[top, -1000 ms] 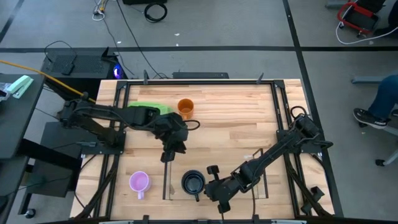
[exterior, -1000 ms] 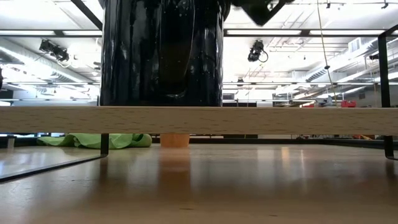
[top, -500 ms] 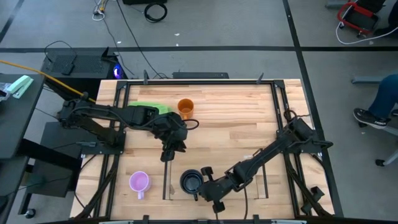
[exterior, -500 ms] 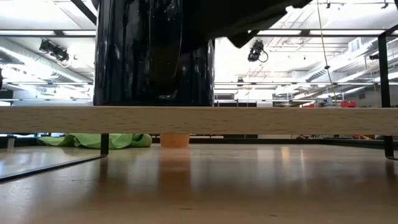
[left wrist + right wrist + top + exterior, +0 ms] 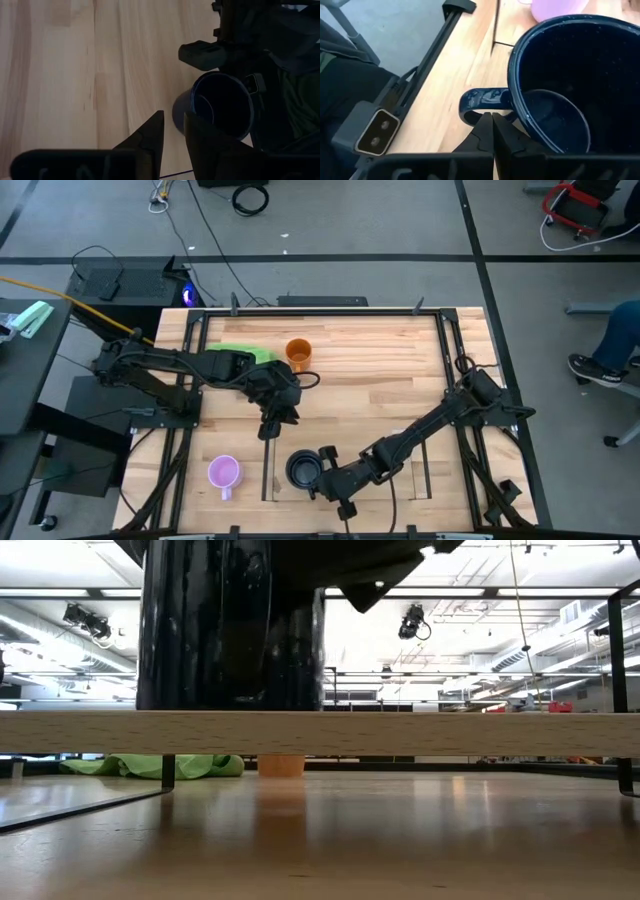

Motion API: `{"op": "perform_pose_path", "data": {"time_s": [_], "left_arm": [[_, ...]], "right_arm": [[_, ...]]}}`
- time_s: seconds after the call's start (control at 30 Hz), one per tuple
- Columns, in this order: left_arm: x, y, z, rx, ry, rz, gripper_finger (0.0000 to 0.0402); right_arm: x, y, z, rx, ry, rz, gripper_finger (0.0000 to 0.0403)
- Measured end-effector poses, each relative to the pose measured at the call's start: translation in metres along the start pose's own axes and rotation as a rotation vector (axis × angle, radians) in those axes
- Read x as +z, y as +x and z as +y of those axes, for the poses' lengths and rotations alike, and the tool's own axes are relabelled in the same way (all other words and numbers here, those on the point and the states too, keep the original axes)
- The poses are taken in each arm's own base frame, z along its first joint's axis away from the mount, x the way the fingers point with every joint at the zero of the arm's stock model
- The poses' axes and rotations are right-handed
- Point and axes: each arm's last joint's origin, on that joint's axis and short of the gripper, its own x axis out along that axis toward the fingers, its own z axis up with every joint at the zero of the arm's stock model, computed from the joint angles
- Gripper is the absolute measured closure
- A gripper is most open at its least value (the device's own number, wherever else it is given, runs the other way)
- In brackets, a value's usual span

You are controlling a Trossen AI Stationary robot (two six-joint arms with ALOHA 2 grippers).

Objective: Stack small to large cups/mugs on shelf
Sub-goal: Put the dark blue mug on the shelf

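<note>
The right gripper [image 5: 492, 125], fingers pressed together, sits low at the table's near edge, its arm stretched diagonally; the left gripper [image 5: 270, 427] hovers mid-table, pointing down, fingers [image 5: 150, 140] slightly parted, holding nothing

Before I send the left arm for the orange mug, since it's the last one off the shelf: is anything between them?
Nothing visible. The left gripper hovers over bare table; the orange mug stands apart beyond it, with the green cloth beside the mug, not in the path.
</note>
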Motion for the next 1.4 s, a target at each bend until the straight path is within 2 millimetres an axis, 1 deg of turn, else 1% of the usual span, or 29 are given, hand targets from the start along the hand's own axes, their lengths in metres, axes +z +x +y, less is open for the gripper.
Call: {"op": "perform_pose_path", "data": {"time_s": [0.23,0.47,0.57,0.7,0.77,0.8,0.87,0.97,1.03,1.13,1.27,1.4], "left_arm": [[0.0,0.0,0.0,0.001,0.0,0.0,0.0323],[-0.004,0.0,0.001,0.008,-0.01,0.039,0.032],[-0.005,0.0,0.001,0.014,-0.025,0.05,0.0324],[-0.007,0.0,0.001,0.023,-0.044,0.073,0.0328],[-0.009,0.0,0.001,0.029,-0.063,0.087,0.0328],[-0.01,0.0,0.002,0.033,-0.081,0.104,0.0328],[-0.014,-0.001,0.002,0.041,-0.117,0.135,0.0326],[-0.018,-0.001,0.002,0.055,-0.169,0.178,0.0324],[-0.019,-0.001,0.0,0.054,-0.173,0.186,0.0325],[-0.02,0.0,-0.004,0.046,-0.162,0.189,0.0328],[-0.02,0.001,-0.009,0.052,-0.137,0.189,0.033],[-0.021,0.002,-0.011,0.082,-0.122,0.185,0.0327]], "right_arm": [[0.004,0.002,-0.013,-0.023,0.015,-0.025,0.0402],[0.002,0.0,-0.009,-0.008,0.004,0.003,0.0393],[0.007,-0.01,-0.005,0.007,0.0,-0.009,0.0388],[0.021,-0.036,0.002,0.025,-0.032,-0.07,0.0388],[0.028,-0.047,0.0,0.0,-0.071,-0.106,0.0392],[0.031,-0.052,-0.003,-0.019,-0.088,-0.121,0.0394],[0.035,-0.053,-0.014,-0.045,-0.098,-0.13,0.0398],[0.037,-0.049,-0.039,-0.052,-0.085,-0.113,0.0398],[0.037,-0.044,-0.056,-0.037,-0.06,-0.111,0.0397],[0.037,-0.042,-0.075,-0.035,-0.037,-0.097,0.0398],[0.037,-0.041,-0.09,-0.023,-0.015,-0.093,0.04],[0.037,-0.041,-0.093,-0.026,-0.007,-0.088,0.0388]]}}
